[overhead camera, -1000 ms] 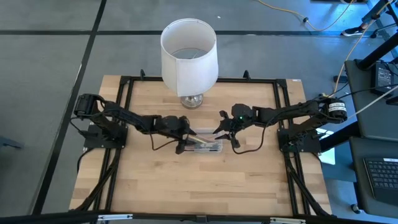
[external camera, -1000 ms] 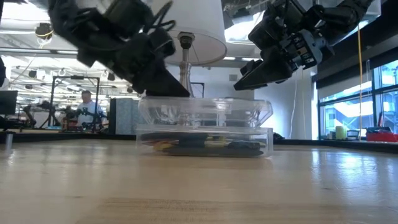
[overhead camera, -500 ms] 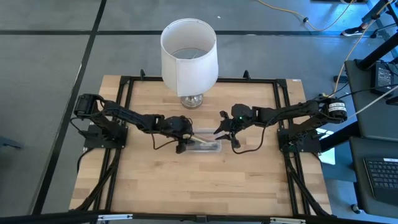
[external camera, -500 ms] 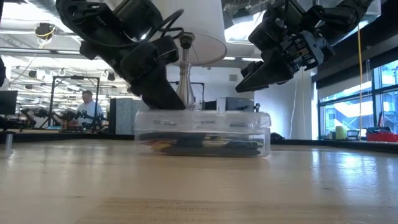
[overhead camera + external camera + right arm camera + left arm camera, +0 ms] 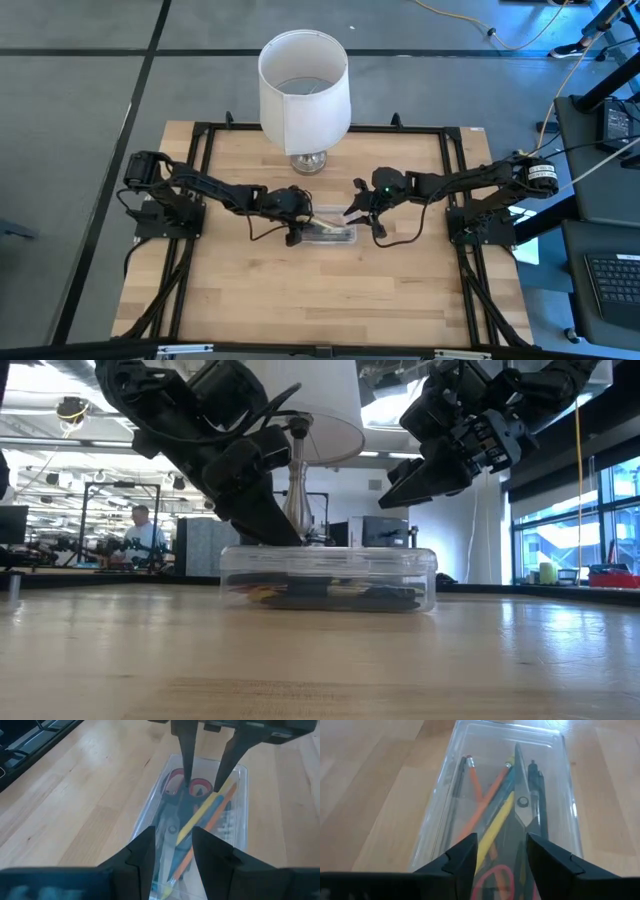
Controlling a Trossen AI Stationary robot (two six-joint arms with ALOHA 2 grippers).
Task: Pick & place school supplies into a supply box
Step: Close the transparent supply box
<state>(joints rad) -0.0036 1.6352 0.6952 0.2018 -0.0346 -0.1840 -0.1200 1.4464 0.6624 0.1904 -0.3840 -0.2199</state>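
Pressing down on the supply box (image 5: 328,578), the left gripper (image 5: 294,232) has its two fingertips on the clear lid at its own end of the case — fingers parted, holding nothing, though they have narrowed a little over the last second. A second ago the lid sat raised and tilted above the base; half a second ago it was nearly down; now it lies flat and flush, so the box reads as closed. Inside, through the plastic, lie the yellow pencil (image 5: 496,820), the orange pencil (image 5: 479,800), a dark pen (image 5: 536,782) and the scissors (image 5: 521,795), all packed lengthwise. The right gripper (image 5: 392,478) hangs above the other end of the box, clear of the lid, fingers apart and unchanged. Behind stands the white lamp (image 5: 304,85). Judging by this, the placing is done and the lid shut — only a final snap or withdrawal seems left.
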